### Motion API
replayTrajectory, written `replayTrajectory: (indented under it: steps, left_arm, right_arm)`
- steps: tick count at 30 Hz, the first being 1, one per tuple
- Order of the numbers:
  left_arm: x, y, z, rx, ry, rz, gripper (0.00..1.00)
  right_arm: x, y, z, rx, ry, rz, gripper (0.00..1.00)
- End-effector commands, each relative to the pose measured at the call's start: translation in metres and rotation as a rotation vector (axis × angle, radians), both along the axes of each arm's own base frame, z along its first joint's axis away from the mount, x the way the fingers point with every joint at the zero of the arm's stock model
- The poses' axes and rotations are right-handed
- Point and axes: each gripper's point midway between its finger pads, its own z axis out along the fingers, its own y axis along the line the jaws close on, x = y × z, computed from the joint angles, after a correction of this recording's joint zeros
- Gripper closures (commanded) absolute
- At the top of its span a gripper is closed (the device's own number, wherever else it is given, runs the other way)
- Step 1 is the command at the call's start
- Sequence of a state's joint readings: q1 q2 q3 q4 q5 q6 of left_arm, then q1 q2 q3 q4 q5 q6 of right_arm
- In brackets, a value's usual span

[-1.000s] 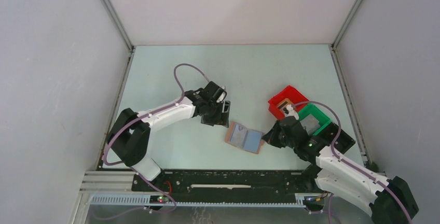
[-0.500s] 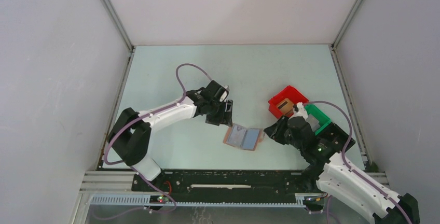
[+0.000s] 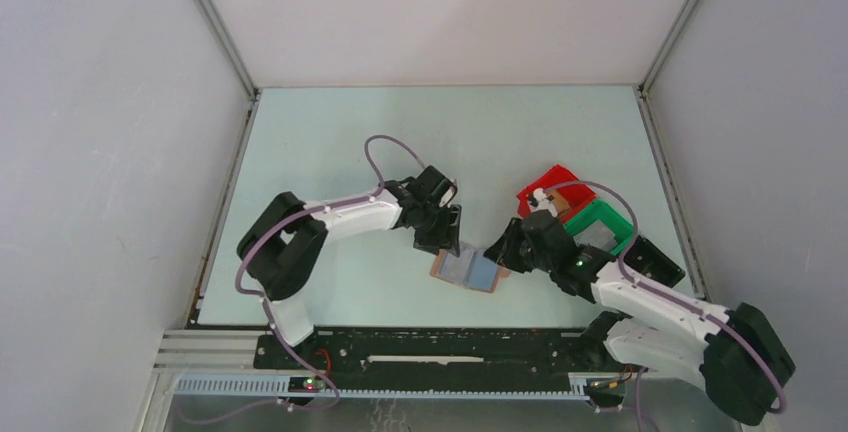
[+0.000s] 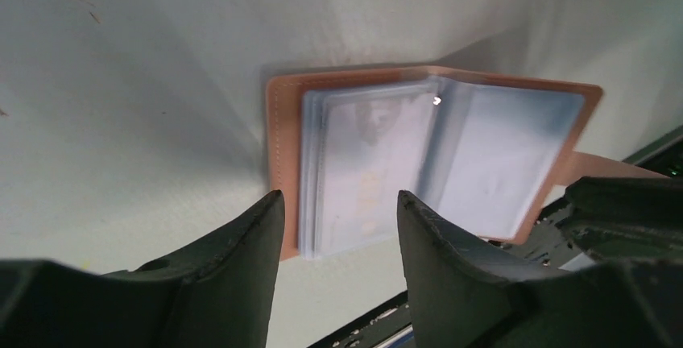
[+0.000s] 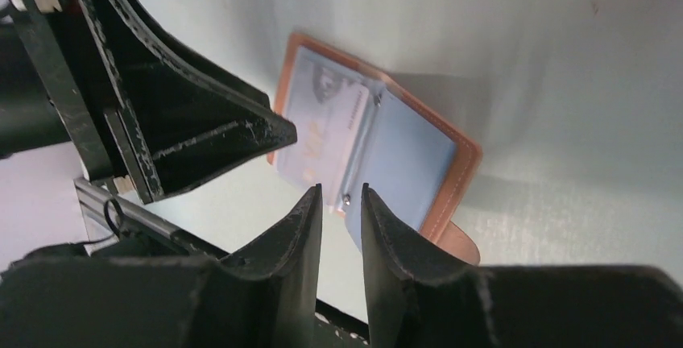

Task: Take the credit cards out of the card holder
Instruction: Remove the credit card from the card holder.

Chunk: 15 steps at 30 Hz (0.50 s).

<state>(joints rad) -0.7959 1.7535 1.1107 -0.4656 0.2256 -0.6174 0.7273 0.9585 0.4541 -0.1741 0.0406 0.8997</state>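
Observation:
The card holder [image 3: 467, 269] lies open and flat on the pale table, tan outside with two blue-grey inner panels [image 4: 499, 155]. Credit cards [image 4: 362, 163] sit in the sleeves of one panel, faint print showing through; the right wrist view also shows the cards [image 5: 322, 134]. My left gripper [image 4: 338, 203] hovers open over that panel's far left corner, with nothing between its fingers. My right gripper [image 5: 340, 195] is at the other side, by the spine and the small side tab [image 5: 459, 243]. Its fingers stand a narrow gap apart and hold nothing.
A red bin [image 3: 550, 190] and a green bin [image 3: 598, 227] stand just behind the right arm. The black base rail [image 3: 450, 347] runs along the near edge, close to the holder. Grey enclosure walls stand on three sides.
Both arms have closed in on the card holder: the left gripper moved right and nearer, the right gripper moved left to the holder's right edge. The holder turned slightly.

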Motion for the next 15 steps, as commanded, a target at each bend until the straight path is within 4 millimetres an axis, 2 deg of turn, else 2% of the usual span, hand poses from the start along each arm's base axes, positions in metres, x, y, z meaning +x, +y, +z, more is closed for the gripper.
replayTrajectory:
  steps: [1,4,7,9,15]
  left_arm:
    - [0.002,-0.011,-0.008,-0.023,0.04,0.017,0.42]
    - [-0.005,-0.009,-0.024,-0.012,0.081,0.023,0.42]
    - [-0.009,-0.005,-0.033,0.007,0.099,0.027,0.42]
    - [-0.01,-0.002,-0.037,0.017,0.105,0.032,0.42]
    - [-0.012,0.0,-0.046,0.031,0.126,0.039,0.42]
  right_arm:
    - [-0.003,0.015,-0.008,0.019,0.047,0.076,0.69]
    - [-0.009,0.004,-0.038,-0.046,0.127,0.039,0.71]
    - [-0.013,-0.011,-0.053,-0.101,0.157,-0.022,0.69]
    - [-0.014,-0.02,-0.056,-0.126,0.164,-0.057,0.66]
    - [-0.014,-0.031,-0.045,-0.124,0.126,-0.118,0.56]
